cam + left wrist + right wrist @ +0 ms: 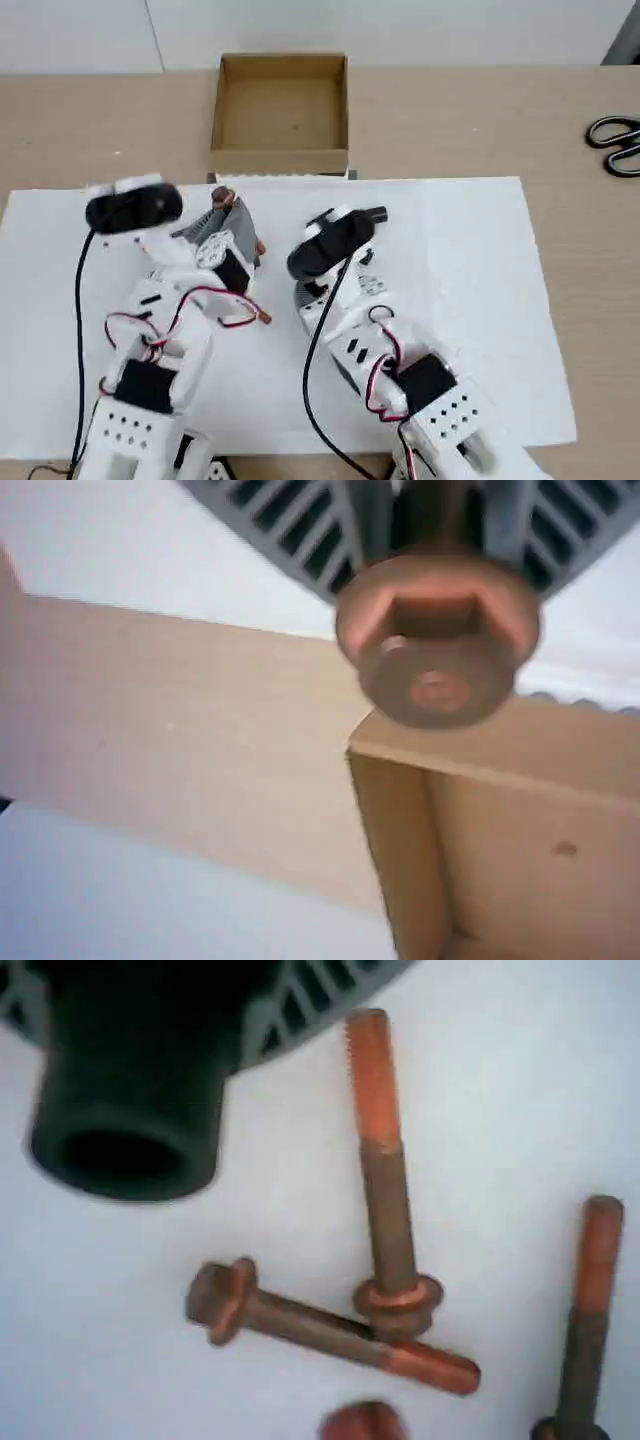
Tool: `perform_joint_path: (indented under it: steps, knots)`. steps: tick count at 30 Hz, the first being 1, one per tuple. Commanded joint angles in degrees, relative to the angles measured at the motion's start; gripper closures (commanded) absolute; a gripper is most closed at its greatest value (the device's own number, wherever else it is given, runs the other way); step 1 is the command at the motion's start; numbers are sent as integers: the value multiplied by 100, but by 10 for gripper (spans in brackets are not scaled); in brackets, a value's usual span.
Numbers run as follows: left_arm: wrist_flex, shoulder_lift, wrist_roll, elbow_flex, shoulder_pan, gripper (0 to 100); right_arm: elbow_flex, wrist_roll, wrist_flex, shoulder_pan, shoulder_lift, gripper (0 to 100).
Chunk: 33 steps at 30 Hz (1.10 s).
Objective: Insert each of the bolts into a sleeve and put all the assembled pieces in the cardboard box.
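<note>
Copper bolt (437,645), clamped in left pincer (437,520), aims head-first at box (395,850) (right pincer (150,1000) clamps sleeve (125,1110)).

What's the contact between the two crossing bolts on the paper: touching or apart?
Touching. In the right wrist view one bolt rests its flange on the other bolt.

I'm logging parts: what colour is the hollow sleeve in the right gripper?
Black; the hollow cylindrical sleeve shows best in the right wrist view.
</note>
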Motion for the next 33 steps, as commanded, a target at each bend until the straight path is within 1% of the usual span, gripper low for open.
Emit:
perform_joint_path:
  steps: [1,4,7,14,17,21,26,33]
  knots:
    - [-167,-651,44,189,202,995,88,-18,-585,-215,-110,995]
    - [79,-976,44,303,448,995,220,-9,-813,-295,-110,995]
    - [343,-1143,53,303,571,995,281,325,-884,-356,-119,995]
    - [369,-1178,53,286,554,995,440,844,-1191,-347,-119,995]
    - [369,-1187,53,259,545,995,589,923,-1288,-338,-215,995]
    - [369,-1187,53,259,536,995,967,1046,-1279,-391,-901,995]
    - [369,-1187,316,259,554,995,1530,1187,-1209,-418,-2097,995]
    - [378,-1169,413,268,563,995,1670,1222,-409,-453,-3011,995]
